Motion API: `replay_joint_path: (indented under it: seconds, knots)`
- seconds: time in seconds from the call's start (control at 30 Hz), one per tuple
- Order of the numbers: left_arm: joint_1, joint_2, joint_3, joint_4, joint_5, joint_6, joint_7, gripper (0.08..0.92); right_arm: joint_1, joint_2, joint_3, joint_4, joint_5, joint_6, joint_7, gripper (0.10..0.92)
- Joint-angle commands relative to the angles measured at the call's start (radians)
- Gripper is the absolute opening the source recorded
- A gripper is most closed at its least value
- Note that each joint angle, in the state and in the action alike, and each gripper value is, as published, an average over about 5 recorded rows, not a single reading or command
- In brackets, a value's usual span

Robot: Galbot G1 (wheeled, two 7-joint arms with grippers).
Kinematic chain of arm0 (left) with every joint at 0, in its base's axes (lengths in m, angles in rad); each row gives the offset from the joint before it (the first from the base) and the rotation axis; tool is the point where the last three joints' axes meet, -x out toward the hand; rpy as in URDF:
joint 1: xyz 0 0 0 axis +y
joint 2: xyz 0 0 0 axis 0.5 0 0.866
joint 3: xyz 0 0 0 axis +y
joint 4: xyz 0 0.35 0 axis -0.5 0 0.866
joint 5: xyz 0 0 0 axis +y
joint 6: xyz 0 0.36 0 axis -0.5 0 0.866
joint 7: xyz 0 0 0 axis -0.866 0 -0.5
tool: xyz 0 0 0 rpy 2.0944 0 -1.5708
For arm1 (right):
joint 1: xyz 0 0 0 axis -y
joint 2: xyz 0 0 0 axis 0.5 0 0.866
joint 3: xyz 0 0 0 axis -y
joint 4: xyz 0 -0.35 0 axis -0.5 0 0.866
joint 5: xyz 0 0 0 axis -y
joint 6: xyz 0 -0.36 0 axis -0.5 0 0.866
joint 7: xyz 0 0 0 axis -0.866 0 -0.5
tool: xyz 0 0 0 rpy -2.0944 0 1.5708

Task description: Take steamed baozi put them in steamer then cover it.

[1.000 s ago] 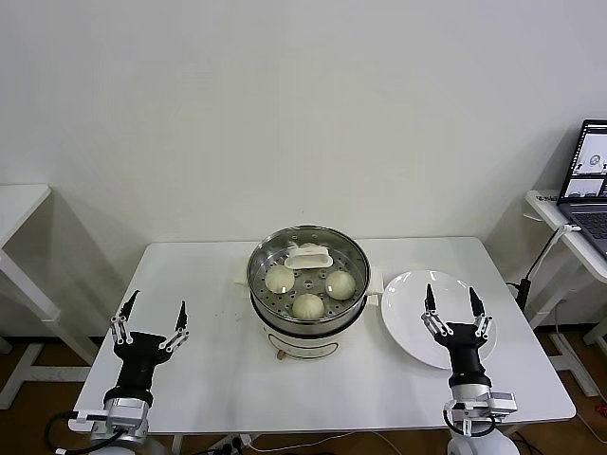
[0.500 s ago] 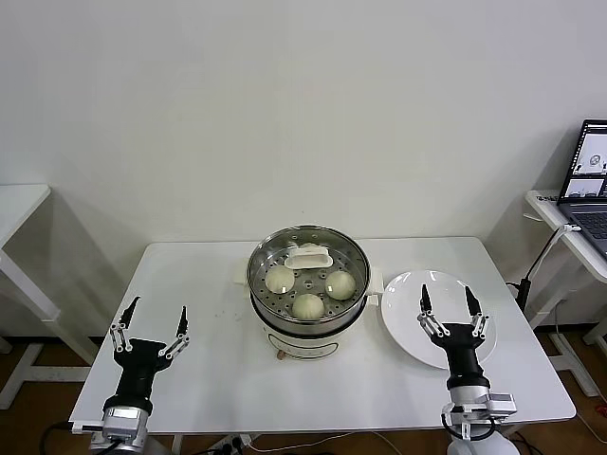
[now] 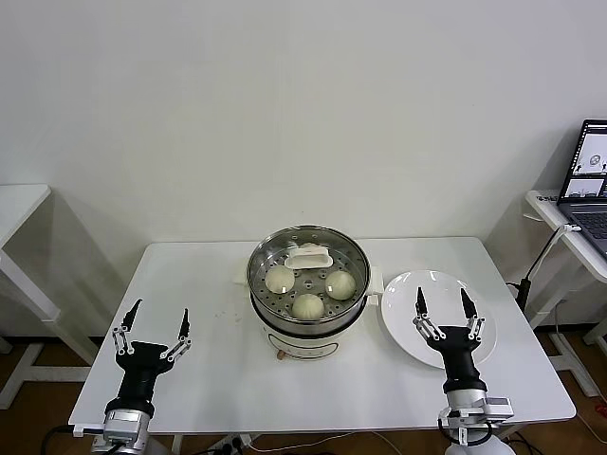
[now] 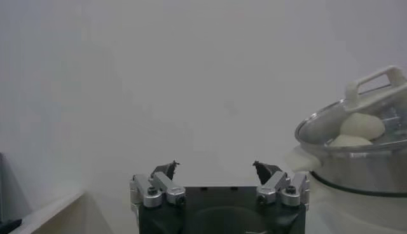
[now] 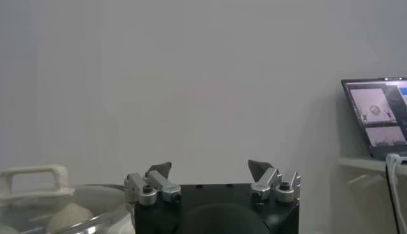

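The steamer [image 3: 262, 294] stands mid-table on its cream-white pot base. A clear glass lid with a white handle [image 3: 309, 256] lies on it. Three baozi [image 3: 280, 279] show through the glass; a fourth is hidden. My left gripper [image 3: 157, 309] is open and empty at the table's front left, fingers pointing level toward the back wall. My right gripper [image 3: 441, 294] is open and empty over the front of the white plate [image 3: 403, 313]. The left wrist view shows its open gripper [image 4: 216, 164], the steamer [image 4: 362, 168] and a baozi [image 4: 362, 124]. The right wrist view shows its open gripper [image 5: 210, 165] and the lid handle [image 5: 32, 177].
The white plate to the right of the steamer holds nothing. A laptop [image 3: 593, 171] sits on a side table at the far right, and also shows in the right wrist view [image 5: 375, 117]. Another white table edge [image 3: 19, 204] is at the far left.
Both arms have sunk a little toward the table's front edge, grippers staying open. The right gripper has also drifted slightly left. The steamer and lid have not moved.
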Motion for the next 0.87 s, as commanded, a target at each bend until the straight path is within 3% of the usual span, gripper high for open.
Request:
replay_joint_path:
  seconds: [0.03, 0.87]
  knots:
    - [0.003, 0.0, -0.001, -0.002, -0.004, -0.002, 0.001, 0.823, -0.001, 0.0, 0.0, 0.006, -0.004, -0.005, -0.004, 0.823]
    - [0.009, 0.0, 0.001, 0.001, 0.0, -0.011, 0.003, 0.823, -0.003, 0.0, 0.003, 0.024, -0.021, -0.043, -0.005, 0.823]
